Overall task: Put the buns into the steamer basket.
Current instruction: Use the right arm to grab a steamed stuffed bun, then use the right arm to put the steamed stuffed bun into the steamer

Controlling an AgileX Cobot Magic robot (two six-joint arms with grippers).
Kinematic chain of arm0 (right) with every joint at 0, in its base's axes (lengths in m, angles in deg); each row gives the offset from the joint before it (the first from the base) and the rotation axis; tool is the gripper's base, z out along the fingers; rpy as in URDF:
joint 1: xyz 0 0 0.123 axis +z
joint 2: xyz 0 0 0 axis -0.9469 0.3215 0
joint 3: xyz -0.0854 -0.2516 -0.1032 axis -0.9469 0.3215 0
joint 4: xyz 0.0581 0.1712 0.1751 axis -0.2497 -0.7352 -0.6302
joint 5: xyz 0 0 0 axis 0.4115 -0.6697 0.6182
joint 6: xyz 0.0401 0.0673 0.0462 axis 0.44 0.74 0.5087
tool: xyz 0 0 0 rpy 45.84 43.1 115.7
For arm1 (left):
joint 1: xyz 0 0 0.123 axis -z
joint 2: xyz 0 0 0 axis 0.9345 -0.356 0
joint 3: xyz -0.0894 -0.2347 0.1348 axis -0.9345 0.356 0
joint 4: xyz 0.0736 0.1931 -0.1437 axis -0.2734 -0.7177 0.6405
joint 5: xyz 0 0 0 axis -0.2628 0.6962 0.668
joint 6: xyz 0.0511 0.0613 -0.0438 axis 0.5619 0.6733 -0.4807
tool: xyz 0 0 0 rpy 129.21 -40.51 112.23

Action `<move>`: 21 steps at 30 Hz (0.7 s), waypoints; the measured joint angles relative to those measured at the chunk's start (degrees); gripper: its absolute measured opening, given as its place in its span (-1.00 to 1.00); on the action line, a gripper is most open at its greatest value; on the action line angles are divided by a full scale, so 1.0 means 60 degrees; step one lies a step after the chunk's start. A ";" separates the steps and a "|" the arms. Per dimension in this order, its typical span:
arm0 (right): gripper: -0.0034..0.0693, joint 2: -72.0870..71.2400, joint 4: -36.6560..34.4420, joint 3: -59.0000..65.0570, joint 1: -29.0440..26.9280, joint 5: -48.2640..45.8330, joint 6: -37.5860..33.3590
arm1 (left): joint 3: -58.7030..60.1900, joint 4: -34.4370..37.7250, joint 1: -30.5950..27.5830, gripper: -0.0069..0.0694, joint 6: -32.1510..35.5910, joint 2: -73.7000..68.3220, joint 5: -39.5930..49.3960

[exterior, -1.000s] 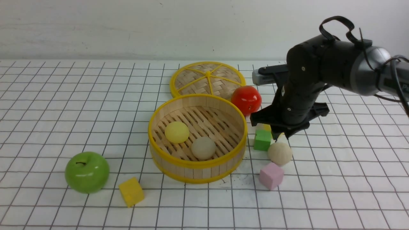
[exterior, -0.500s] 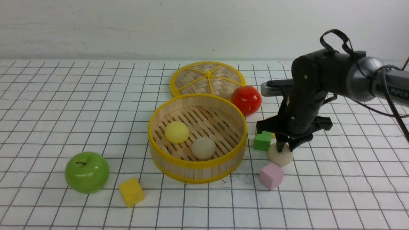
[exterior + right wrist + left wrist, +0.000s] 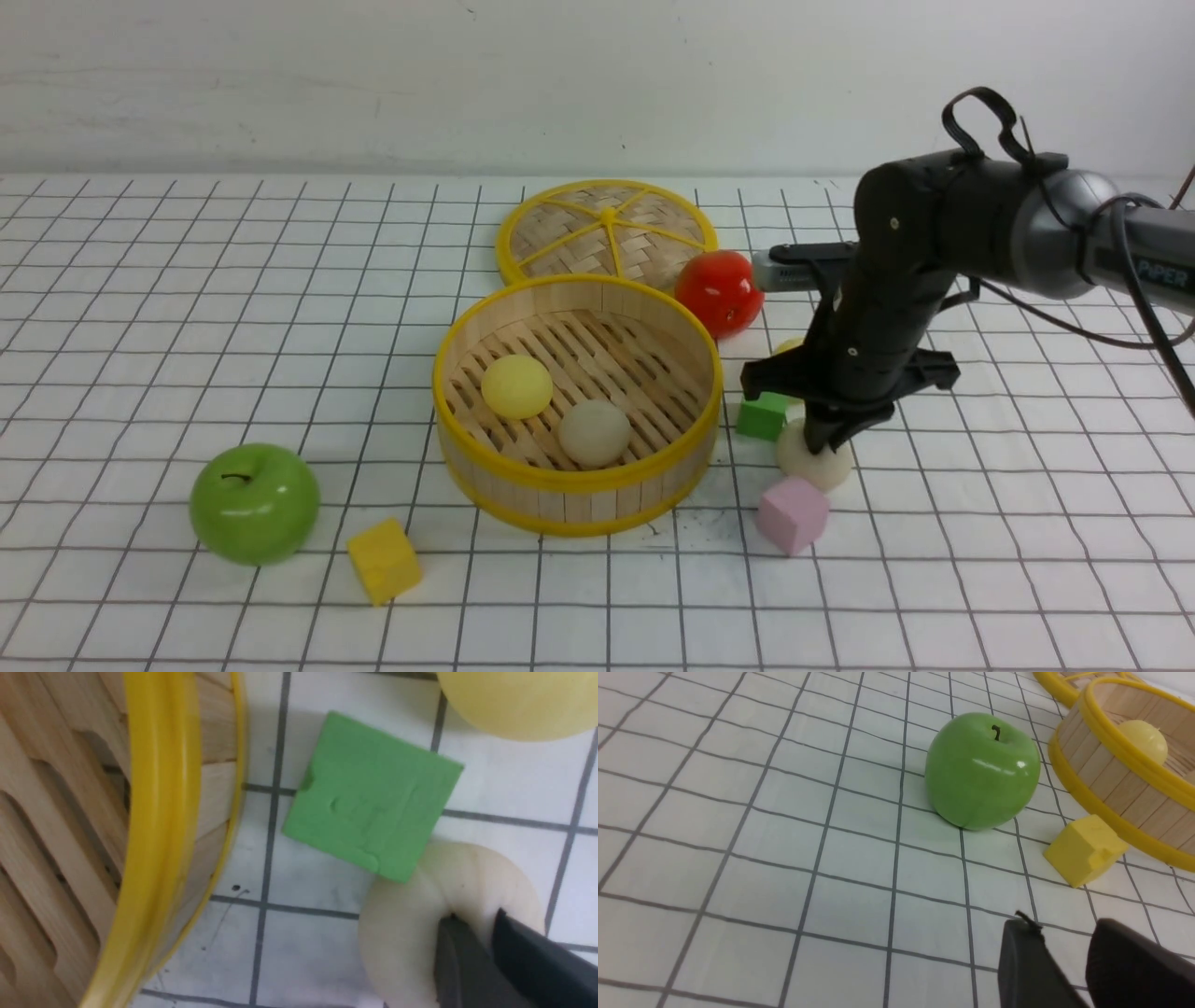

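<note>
Because my right jaws bite into the top of the cream bun (image 3: pixel 402 933) rather than around its sides, I judge this hold a weak one. They are closed to a narrow pinch on a fold of its soft skin, and the bun bulges out around them. It sits on the counter (image 3: pixel 280 308), touching the green cube (image 3: pixel 371 795), just beside the pink cube (image 3: pixel 792 513) and outside the steamer basket (image 3: pixel 579 483).

On a lift that fold could slide free, and the bun would drop and roll. The green cube may be dragged along, or shoved against the basket wall. If I carry low, the bun could catch the yellow rim and be stripped off. The loose yellow bun (image 3: pixel 518 700) lies near and could be knocked towards the red apple (image 3: pixel 719 291). Two buns already lie inside the basket.

My left jaws stand apart and empty, low over the counter near the yellow cube (image 3: pixel 1083 849) and green apple (image 3: pixel 983 770).

White lettering (image 3: pixel 1162 275) on my right arm reads "PiPER". A faint stamp on the green cube is unreadable.
</note>
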 joint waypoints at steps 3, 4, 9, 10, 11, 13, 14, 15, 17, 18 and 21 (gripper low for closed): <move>-0.90 0.0000 0.0111 0.0000 0.0000 -0.0115 -0.0009 | 0.0000 0.0000 0.0000 -0.29 0.0000 0.0000 0.0000; -0.90 0.0000 0.0153 0.0000 0.0000 -0.0147 -0.0009 | 0.0000 0.0000 0.0000 -0.29 0.0000 0.0000 0.0000; -0.90 -0.0224 0.0322 -0.0010 0.0000 -0.0243 -0.0009 | 0.0000 0.0000 0.0000 -0.27 0.0000 0.0000 0.0000; -0.90 -0.0245 0.0331 -0.0010 0.0000 -0.0253 -0.0009 | 0.0000 0.0000 0.0000 -0.27 0.0000 0.0000 0.0000; -0.90 -0.0422 0.0331 -0.0010 0.0000 -0.0251 -0.0009 | 0.0000 0.0000 0.0000 -0.27 0.0000 0.0000 0.0000; -0.90 -0.0623 0.0341 -0.0010 0.0000 -0.0251 -0.0009 | 0.0000 0.0000 0.0000 -0.26 0.0000 0.0000 0.0000; -0.90 -0.0845 0.0351 -0.0010 0.0000 -0.0251 -0.0009 | 0.0000 0.0000 0.0000 -0.26 0.0000 0.0000 0.0000; -0.90 -0.1044 0.0350 -0.0010 0.0000 -0.0204 -0.0009 | 0.0000 0.0000 0.0000 -0.25 0.0000 0.0000 0.0000; -0.90 -0.1331 0.0275 -0.0017 0.0000 -0.0110 -0.0009 | 0.0000 0.0000 0.0000 -0.25 0.0000 0.0000 0.0000; -0.90 -0.1383 0.0237 -0.0030 0.0000 -0.0068 -0.0009 | 0.0000 0.0000 0.0000 -0.25 0.0000 0.0000 0.0000; -0.90 -0.1663 -0.0034 -0.0256 0.0000 0.0021 -0.0009 | 0.0000 0.0000 0.0000 -0.25 0.0000 0.0000 0.0000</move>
